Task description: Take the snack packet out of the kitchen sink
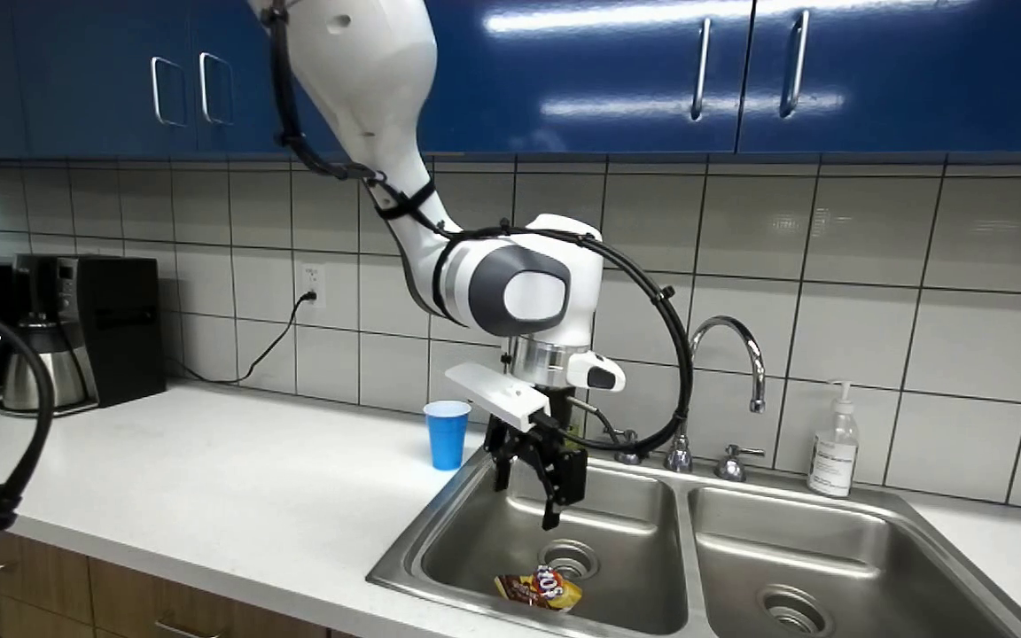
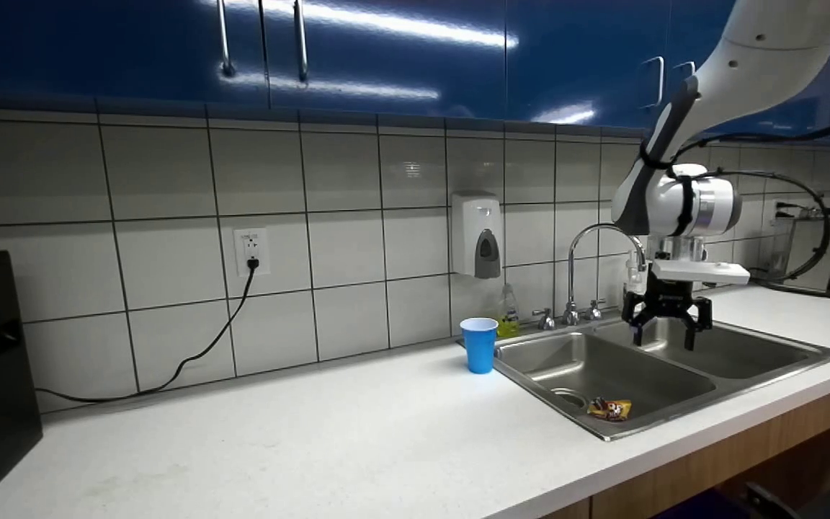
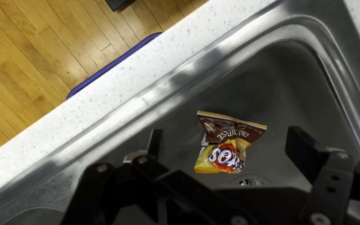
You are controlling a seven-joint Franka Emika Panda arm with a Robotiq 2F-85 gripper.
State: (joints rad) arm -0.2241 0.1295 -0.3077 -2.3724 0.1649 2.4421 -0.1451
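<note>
In an exterior view I have the gripper (image 1: pixel 526 502) hanging over the kitchen sink (image 1: pixel 397 567), and the snack packet (image 1: pixel 539 588) lies below it on the floor of the basin (image 1: pixel 635 585) nearer the blue cup (image 1: pixel 447 439), just beside the round drain (image 1: pixel 569 558). It looks crumpled, dark brown at one end and yellow at the other. My arm (image 1: pixel 369 80) comes down from the top of the view, bent so the gripper points down.

In an exterior view the packet (image 2: pixel 609 410) shows small, lower than the gripper and well apart from it. The arm slopes in from the upper right, and the two fingers (image 2: pixel 689 339) are parted.

In the wrist view I see the packet framed between the fingers, which are spread wide with a gap on both sides. Its brown end fans out to a yellow edge; the yellow end carries white lettering on red.
</note>
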